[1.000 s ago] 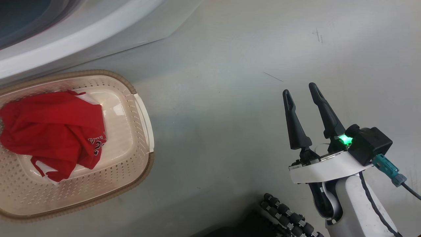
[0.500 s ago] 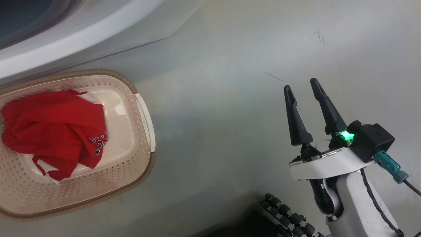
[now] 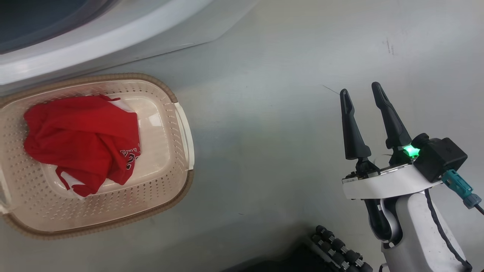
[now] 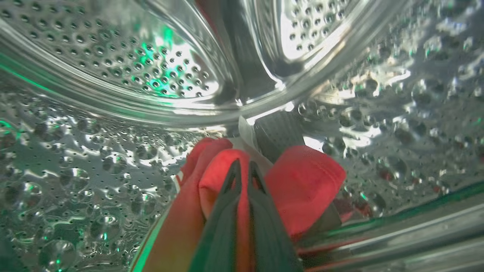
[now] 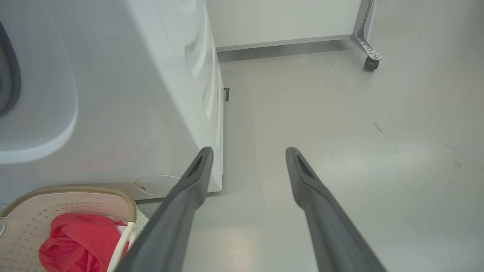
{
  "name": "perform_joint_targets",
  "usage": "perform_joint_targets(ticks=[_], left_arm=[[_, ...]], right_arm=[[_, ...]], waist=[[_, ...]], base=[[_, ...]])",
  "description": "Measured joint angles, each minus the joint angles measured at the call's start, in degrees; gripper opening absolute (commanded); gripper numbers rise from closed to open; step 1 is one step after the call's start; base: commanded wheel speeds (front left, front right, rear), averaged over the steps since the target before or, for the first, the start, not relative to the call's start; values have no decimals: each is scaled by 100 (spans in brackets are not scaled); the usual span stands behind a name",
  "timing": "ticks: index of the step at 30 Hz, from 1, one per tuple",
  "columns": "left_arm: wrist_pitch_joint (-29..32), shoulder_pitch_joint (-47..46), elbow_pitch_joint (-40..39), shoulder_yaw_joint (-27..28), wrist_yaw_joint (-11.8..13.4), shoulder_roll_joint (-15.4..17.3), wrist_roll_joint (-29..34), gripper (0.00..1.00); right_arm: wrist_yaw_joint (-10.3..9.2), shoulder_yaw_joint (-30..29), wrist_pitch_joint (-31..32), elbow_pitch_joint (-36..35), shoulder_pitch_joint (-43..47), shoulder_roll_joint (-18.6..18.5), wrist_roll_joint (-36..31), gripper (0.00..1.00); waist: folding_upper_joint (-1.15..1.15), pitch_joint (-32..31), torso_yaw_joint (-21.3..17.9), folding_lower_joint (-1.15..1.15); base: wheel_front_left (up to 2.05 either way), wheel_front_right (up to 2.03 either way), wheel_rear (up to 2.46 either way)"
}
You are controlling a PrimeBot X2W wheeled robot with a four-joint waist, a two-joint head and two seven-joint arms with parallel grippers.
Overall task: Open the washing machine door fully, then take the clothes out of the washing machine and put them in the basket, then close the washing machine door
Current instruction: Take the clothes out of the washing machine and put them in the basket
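The left tool [image 4: 244, 167] is inside the steel drum [image 4: 94, 56]. Its two dark fingers are clenched on a fold of a red garment [image 4: 302, 181]. A thin strip of red shows between the fingers, and the cloth bulges out on both sides of the tips. The garment lies on the dimpled drum wall under and just ahead of this tool, with a bit of white trim past the fingertips. The drum's perforated back rises beyond the fingertips.

The right tool [image 3: 360, 90] hangs over the bare floor [image 3: 264, 113], released, with its fingers spread and nothing between them. Well off to its left the basket [image 3: 113, 206] stands on the floor, just beside the front of the white washing machine [image 3: 113, 34]. A second red garment [image 3: 83, 139] with white lettering lies crumpled in the basket, mostly in the half farther from the right tool. The cream bottom on the nearer side is bare. In the right wrist view the machine's lower corner stands ahead and left of the fingers. A caster wheel [image 5: 369, 63] sits far ahead to their right.
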Motion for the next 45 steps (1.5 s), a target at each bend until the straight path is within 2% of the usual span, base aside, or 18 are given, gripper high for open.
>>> perform_joint_targets(ticks=[16, 28, 36, 45], left_arm=[[-1841, 868, -645, 287, 171, -611, -344, 0], [-2929, 2059, -1184, 268, 222, -1107, -475, 0], [-3010, 2978, -1607, 207, 261, -1326, -475, 0], [-3011, 4415, -2045, 53, 266, -1561, -475, 0]], right_arm=[[4, -189, -1, -3, 0, -18, -307, 100], [7, -269, -1, 40, 82, -87, -487, 100], [23, -302, -1, 124, 192, -143, -594, 100], [58, -304, -1, 276, 419, -158, -666, 100]], waist=[[0, -255, 481, 0], [0, -660, 801, 0], [0, -1048, 1010, 0], [0, -1697, 1216, 0]], base=[[0, 0, 0], [0, 0, 0], [0, 0, 0], [0, 0, 0]])
